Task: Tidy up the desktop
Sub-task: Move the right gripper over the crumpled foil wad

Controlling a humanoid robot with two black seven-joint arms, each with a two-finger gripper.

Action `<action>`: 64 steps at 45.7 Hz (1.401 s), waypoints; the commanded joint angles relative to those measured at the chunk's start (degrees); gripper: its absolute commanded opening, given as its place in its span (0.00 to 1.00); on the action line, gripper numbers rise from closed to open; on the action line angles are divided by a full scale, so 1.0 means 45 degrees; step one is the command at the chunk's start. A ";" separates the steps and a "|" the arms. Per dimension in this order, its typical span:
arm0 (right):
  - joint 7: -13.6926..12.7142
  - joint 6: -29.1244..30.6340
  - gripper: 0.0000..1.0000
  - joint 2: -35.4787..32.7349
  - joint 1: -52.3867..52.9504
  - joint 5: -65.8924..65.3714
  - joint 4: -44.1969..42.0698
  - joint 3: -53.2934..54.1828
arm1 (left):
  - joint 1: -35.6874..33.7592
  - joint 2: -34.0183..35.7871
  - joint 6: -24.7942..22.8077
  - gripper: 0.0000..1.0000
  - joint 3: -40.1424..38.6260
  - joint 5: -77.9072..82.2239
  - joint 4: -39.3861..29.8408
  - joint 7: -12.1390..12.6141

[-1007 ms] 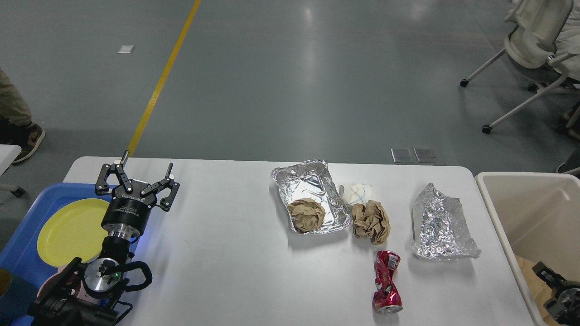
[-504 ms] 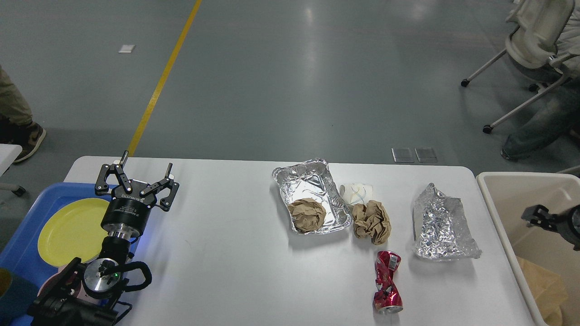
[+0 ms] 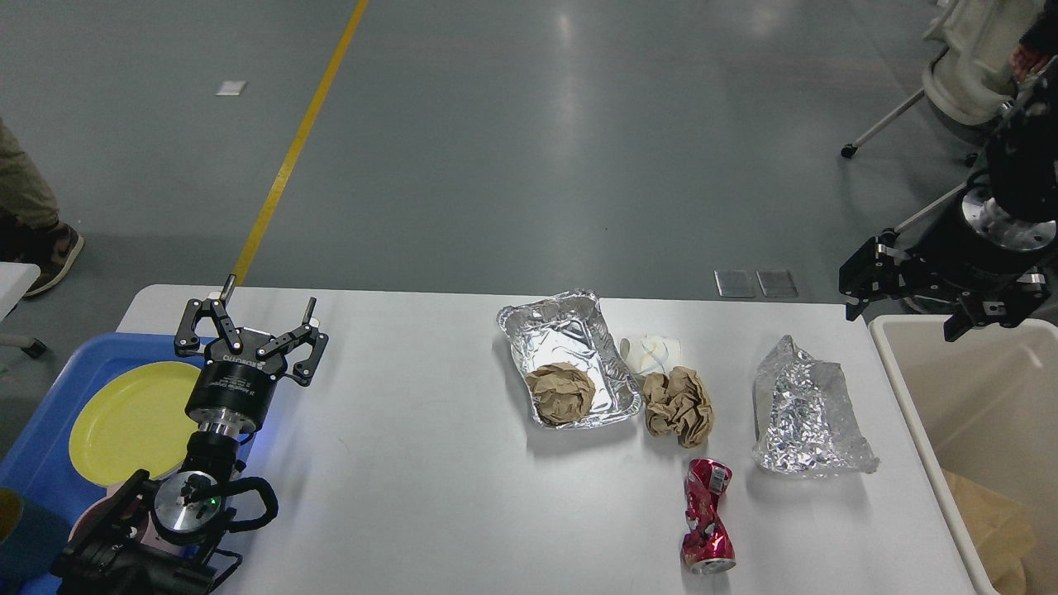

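From the head view, the desktop (image 3: 397,463) is only partly tidied, by my judgement: a yellow plate (image 3: 132,417) already sits in the blue tray (image 3: 50,438) just behind and to the left of the left gripper (image 3: 252,326), and some brown paper (image 3: 988,516) lies in the bottom of the beige bin (image 3: 917,413) below the right gripper (image 3: 934,302). Still left on the white top, well to the right of the left jaws and down-left of the right ones, are a foil tray (image 3: 570,347) with a brown paper ball (image 3: 560,392) in it, a second crumpled brown paper (image 3: 678,405) touching the tray's outer edge, a small white wrapper (image 3: 653,351) just behind that, a crushed red can (image 3: 707,516) nearer the robot, and a crumpled foil sheet (image 3: 806,421), the piece nearest the bin. So most of the litter is not yet cleared. The left gripper hovers over the table's left end with its jaws spread wide, holding and touching nothing. The right gripper hangs above the bin's far corner, jaws also apart, pointing down, and nothing shows between them. The foil sheet looks like the likeliest next pick for it.
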 commanded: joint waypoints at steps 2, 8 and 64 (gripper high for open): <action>0.0001 0.0170 1.00 0.0238 0.2441 0.0098 0.2174 0.0177 | 0.0001 0.0012 0.0015 0.96 -0.0001 0.0000 0.0000 0.0000; 0.0001 0.0034 1.00 0.0121 0.4532 0.0098 0.4284 0.0860 | 0.0001 0.0012 0.0015 0.96 -0.0001 0.0000 0.0000 0.0000; 0.0040 -0.8246 0.98 0.1058 -0.8235 -0.0429 -0.3776 0.2384 | 0.0001 0.0012 -0.0083 0.96 -0.0001 0.0000 0.0000 0.0000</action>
